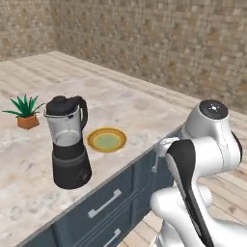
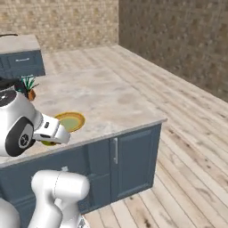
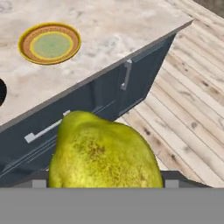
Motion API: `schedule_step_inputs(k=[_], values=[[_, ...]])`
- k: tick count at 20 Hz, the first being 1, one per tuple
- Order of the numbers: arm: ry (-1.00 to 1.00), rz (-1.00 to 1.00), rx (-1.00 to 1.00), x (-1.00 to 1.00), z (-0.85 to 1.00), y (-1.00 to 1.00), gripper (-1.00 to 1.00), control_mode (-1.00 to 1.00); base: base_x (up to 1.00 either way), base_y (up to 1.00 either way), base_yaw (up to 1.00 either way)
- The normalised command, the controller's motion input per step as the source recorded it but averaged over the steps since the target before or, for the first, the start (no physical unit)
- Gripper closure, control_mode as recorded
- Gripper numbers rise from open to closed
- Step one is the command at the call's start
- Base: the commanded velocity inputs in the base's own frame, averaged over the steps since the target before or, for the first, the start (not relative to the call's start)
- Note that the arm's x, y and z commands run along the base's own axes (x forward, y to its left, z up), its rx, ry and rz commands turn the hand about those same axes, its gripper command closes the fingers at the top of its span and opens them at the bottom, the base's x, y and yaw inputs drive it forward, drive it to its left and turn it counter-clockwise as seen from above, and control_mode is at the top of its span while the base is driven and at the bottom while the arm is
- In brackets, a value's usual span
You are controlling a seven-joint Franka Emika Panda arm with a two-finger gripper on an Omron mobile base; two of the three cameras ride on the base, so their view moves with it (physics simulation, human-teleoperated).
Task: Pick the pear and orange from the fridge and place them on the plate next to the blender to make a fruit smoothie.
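Gripper (image 3: 105, 186) is clamping the pear (image 3: 104, 151), carrying it toward the empty plate (image 3: 50, 43) at eleven o'clock.

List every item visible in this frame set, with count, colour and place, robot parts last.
pear: one, yellow-green with brown speckles, close in front of the hand camera, over the counter's edge and floor
plate: one, yellow-olive with an orange-tinted rim, bare, on the counter beside the blender
blender: one, black base, lid and handle with a clear jar, upright on the counter near its front edge
potted plant: one, green leaves in an orange pot, on the counter behind the blender
counter: two, pale marbled top over dark blue-grey drawers and doors with silver handles
floor: light wood planks
walls: tan brick
robot arm: one, white with dark joints, in front of the counter; the jaws hold the pear
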Motion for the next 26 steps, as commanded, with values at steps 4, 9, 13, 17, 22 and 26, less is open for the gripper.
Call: schedule_step_inputs(k=[4, 9, 13, 17, 22, 26], values=[[0.00, 0.00, 0.00, 0.00, 0.00, 0.00, 1.00, 1.00, 0.61, -0.26, 0.70], [0.00, 0.00, 0.00, 0.00, 0.00, 0.00, 1.00, 1.00, 0.45, -0.61, 0.59], [0.00, 0.00, 0.00, 0.00, 0.00, 0.00, 1.00, 1.00, 0.60, -0.64, 0.45], [0.15, 0.23, 0.04, 0.95, -0.58, -0.06, 1.00, -1.00, 0.00, 0.00, 0.00], [0.20, 0.16, 0.00, 1.00, -0.61, 0.19, 1.00, -1.00, 0.00, 0.00, 0.00], [0.16, 0.11, 0.00, 1.00, -0.47, 0.24, 1.00, -1.00, 0.00, 0.00, 0.00]])
